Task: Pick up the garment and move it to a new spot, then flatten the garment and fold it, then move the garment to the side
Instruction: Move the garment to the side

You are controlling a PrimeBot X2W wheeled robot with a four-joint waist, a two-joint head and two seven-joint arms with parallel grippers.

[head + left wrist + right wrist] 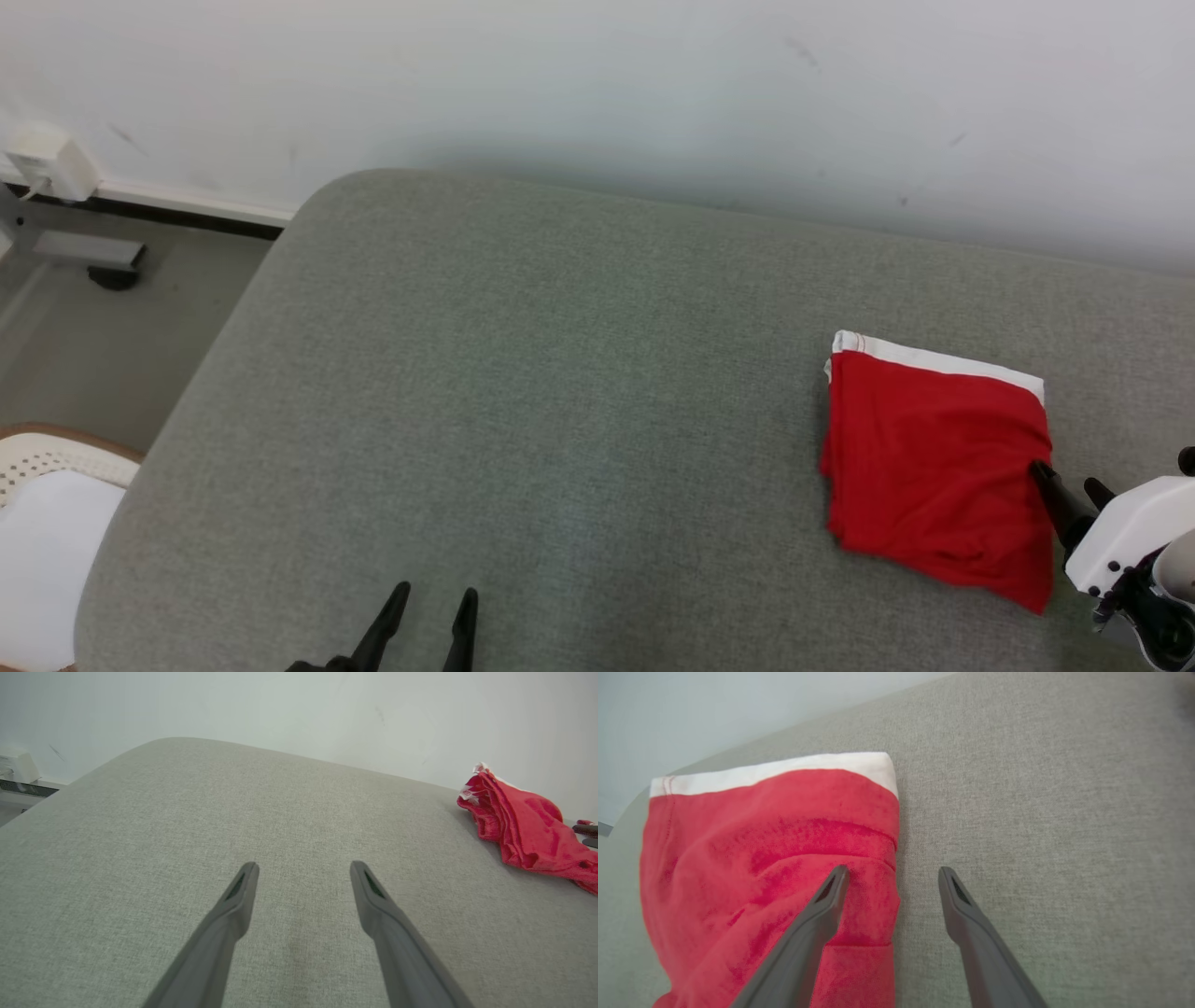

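Note:
The garment (934, 467) is red with a white band along its far edge and lies folded into a rough square on the right part of the grey-green cushion (560, 392). My right gripper (1067, 483) is open at the garment's right edge. In the right wrist view, one finger is over the red cloth (766, 868) and the other over bare cushion, with nothing clamped between them (893, 873). My left gripper (435, 597) stands open over the cushion's front edge, far left of the garment (528, 830), and holds nothing (303, 867).
A white wall (653, 93) runs behind the cushion. At the left lie the floor, a grey metal foot (89, 250) and a white box (47, 159) on the skirting. A pale perforated basket (47, 523) sits at the lower left.

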